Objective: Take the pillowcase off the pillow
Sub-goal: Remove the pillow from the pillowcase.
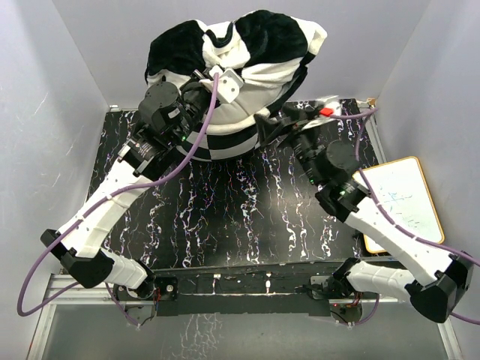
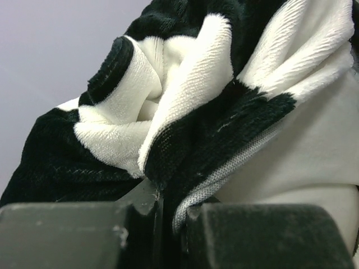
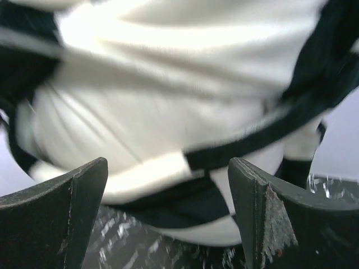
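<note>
The black-and-white checkered pillowcase (image 1: 247, 41) is bunched and lifted at the back of the table. The off-white pillow (image 1: 232, 112) bulges out below the bunch. My left gripper (image 1: 217, 79) is shut on a fold of the pillowcase (image 2: 185, 95), its hem pinched between the jaws (image 2: 171, 210), with plain pillow fabric (image 2: 314, 151) to the right. My right gripper (image 1: 276, 124) is open and empty at the pillow's lower right side. In the right wrist view its fingers (image 3: 73, 207) stand wide apart, and the blurred white bulk (image 3: 168, 95) with a checkered edge (image 3: 185, 196) lies just ahead.
The black marbled tabletop (image 1: 225, 217) is boxed in by grey walls at the left, back and right. A whiteboard (image 1: 401, 199) lies at the right edge beside the right arm. Purple cables run along both arms.
</note>
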Robot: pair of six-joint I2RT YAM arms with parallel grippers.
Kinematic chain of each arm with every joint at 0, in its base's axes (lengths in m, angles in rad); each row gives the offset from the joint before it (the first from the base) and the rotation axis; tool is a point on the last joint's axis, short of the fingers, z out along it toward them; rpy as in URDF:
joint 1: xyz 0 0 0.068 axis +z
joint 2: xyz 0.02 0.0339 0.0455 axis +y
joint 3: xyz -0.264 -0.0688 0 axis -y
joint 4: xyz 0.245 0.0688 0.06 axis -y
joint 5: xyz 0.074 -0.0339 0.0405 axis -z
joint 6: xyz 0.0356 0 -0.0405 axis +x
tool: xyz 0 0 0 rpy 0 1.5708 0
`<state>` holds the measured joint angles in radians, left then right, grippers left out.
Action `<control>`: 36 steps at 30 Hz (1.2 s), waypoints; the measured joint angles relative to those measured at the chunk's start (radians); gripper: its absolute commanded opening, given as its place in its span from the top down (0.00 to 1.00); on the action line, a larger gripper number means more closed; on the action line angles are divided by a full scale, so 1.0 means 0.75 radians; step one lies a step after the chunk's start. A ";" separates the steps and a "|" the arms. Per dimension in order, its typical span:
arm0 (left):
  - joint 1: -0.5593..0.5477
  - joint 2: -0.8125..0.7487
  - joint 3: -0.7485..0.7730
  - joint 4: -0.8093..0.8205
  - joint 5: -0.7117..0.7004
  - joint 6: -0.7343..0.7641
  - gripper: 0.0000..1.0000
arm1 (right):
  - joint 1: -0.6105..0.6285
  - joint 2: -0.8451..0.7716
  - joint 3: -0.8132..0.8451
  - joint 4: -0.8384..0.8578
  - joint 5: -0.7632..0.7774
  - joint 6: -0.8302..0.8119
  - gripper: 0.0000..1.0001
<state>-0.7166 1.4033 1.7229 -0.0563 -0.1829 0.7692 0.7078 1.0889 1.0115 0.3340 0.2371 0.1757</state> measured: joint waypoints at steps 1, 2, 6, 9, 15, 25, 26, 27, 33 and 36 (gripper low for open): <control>0.000 0.001 0.004 -0.005 0.002 -0.005 1.00 | -0.001 -0.015 0.040 0.000 0.007 0.006 0.07; 0.000 0.002 0.009 -0.010 0.005 -0.010 1.00 | -0.002 -0.019 0.077 0.000 0.010 0.008 0.07; 0.001 0.010 0.026 -0.026 0.012 -0.031 1.00 | -0.003 0.060 0.290 -0.007 0.019 -0.007 0.07; 0.001 0.010 0.033 -0.037 0.014 -0.043 0.98 | -0.003 0.171 0.414 -0.035 0.008 -0.042 0.07; 0.002 0.009 0.034 -0.031 0.013 -0.045 0.95 | -0.003 0.374 0.512 -0.075 -0.026 -0.128 0.08; 0.007 0.003 0.023 -0.003 0.015 -0.030 0.99 | -0.001 0.434 0.594 0.011 0.041 -0.342 0.10; 0.007 -0.001 0.021 -0.007 0.017 -0.031 0.98 | -0.001 0.448 0.617 0.020 0.049 -0.370 0.10; 0.007 -0.005 0.021 -0.014 0.020 -0.035 0.99 | -0.001 0.464 0.643 0.027 0.055 -0.400 0.11; 0.011 -0.019 0.033 -0.070 0.043 -0.070 0.90 | 0.013 0.541 0.705 0.125 0.075 -0.575 0.27; 0.012 -0.022 0.045 -0.102 0.061 -0.080 0.69 | 0.013 0.541 0.698 0.177 0.057 -0.623 0.40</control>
<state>-0.7078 1.3865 1.7569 -0.1329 -0.1371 0.7090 0.7177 1.4948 1.5352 0.4667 0.2798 -0.2913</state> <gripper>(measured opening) 0.142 0.715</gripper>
